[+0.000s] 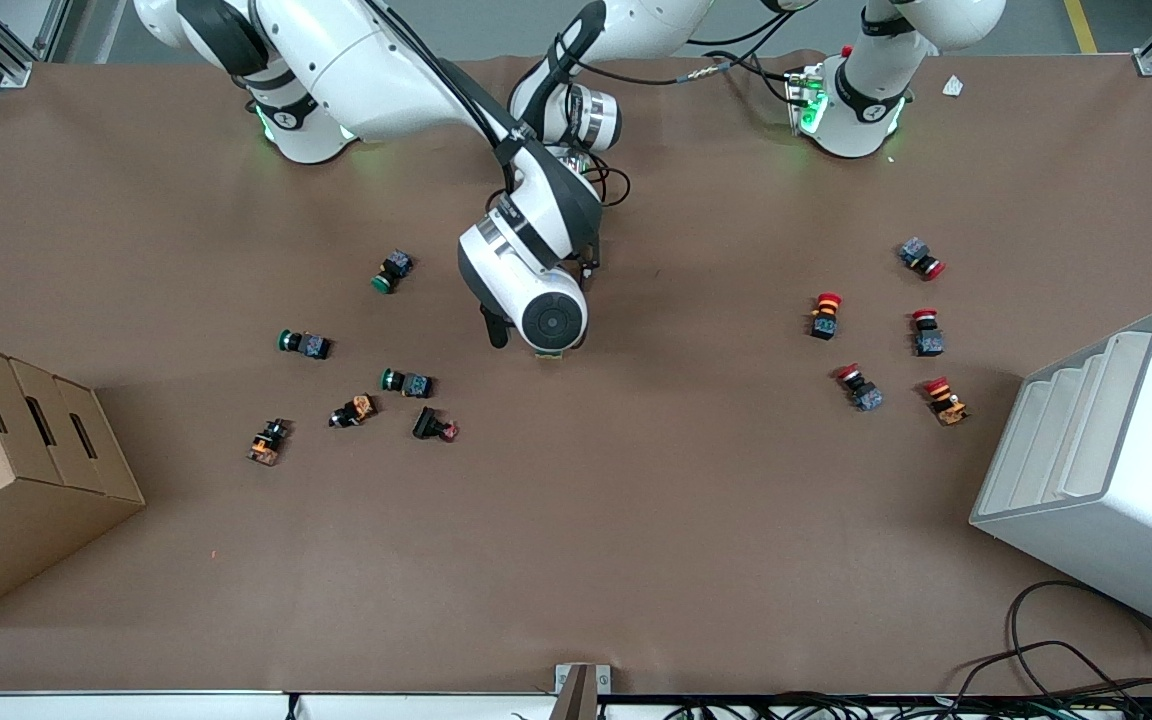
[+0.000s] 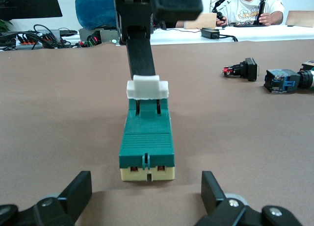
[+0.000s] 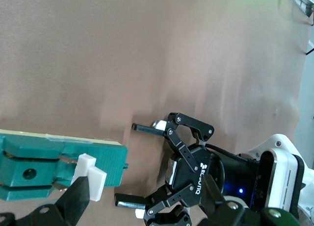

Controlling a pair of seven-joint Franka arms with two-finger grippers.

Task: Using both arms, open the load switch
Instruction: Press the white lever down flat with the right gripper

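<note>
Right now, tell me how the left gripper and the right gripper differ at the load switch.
The left gripper lies low along the table, facing the load switch's cream end. The right gripper stands upright over its white toggle end. The left gripper is open and touches nothing, while the right gripper is open above the toggle. Both are lined up on the same switch.

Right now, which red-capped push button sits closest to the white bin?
The orange-bodied push button, just beside the white bin; the other four red-capped ones lie farther off.
</note>
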